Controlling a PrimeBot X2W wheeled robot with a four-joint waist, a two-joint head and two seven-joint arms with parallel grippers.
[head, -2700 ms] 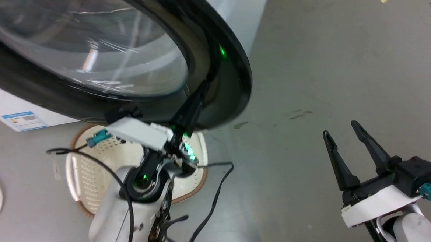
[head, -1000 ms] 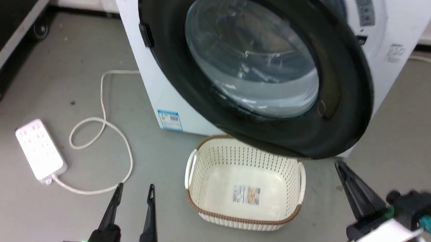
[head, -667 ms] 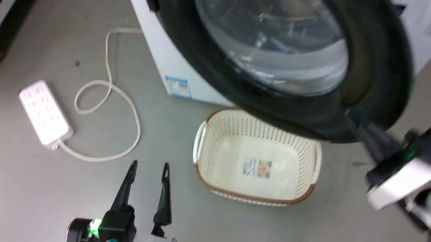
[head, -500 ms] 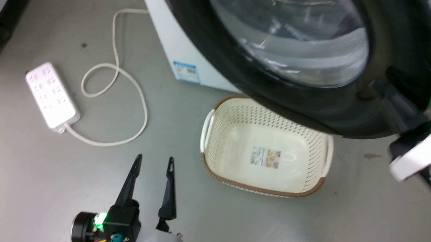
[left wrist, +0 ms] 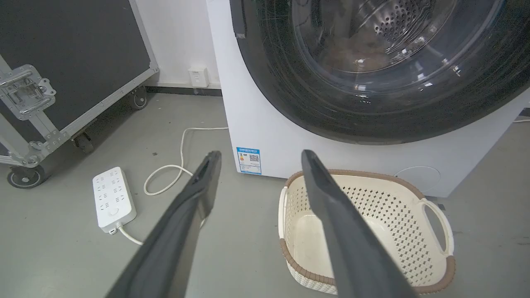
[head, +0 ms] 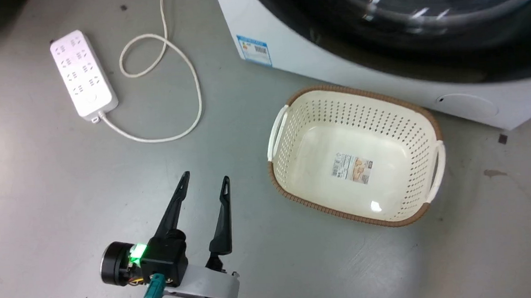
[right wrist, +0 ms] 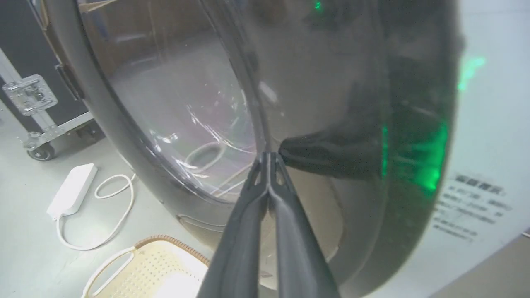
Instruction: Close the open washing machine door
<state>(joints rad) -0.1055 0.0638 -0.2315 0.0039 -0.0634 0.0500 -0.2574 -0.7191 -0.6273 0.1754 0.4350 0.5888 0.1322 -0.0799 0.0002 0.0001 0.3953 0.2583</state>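
The washing machine door [head: 447, 62], a black-rimmed disc with a clear glass centre, lies close against the white machine front [head: 287, 52]. In the left wrist view the door [left wrist: 372, 107] looks flush with the machine, and the steel drum shows through the glass. Whether it is latched I cannot tell. My right gripper [right wrist: 269, 155] is shut, its tips touching the door [right wrist: 405, 124] where glass meets rim. My left gripper [head: 203, 179] hangs open and empty low over the floor, left of the basket, and its fingers [left wrist: 198, 194] are spread wide.
A cream perforated basket [head: 300, 120] stands empty on the floor right below the door. A white power strip [head: 83, 72] with a looped cord lies at the left. A black wheeled flight case [left wrist: 74, 49] stands further left. Grey floor surrounds my left gripper.
The head camera has tilted and turned. The door has swung from wide open to lying against the machine front. My right gripper moved out of the head view onto the door; the left stayed open.
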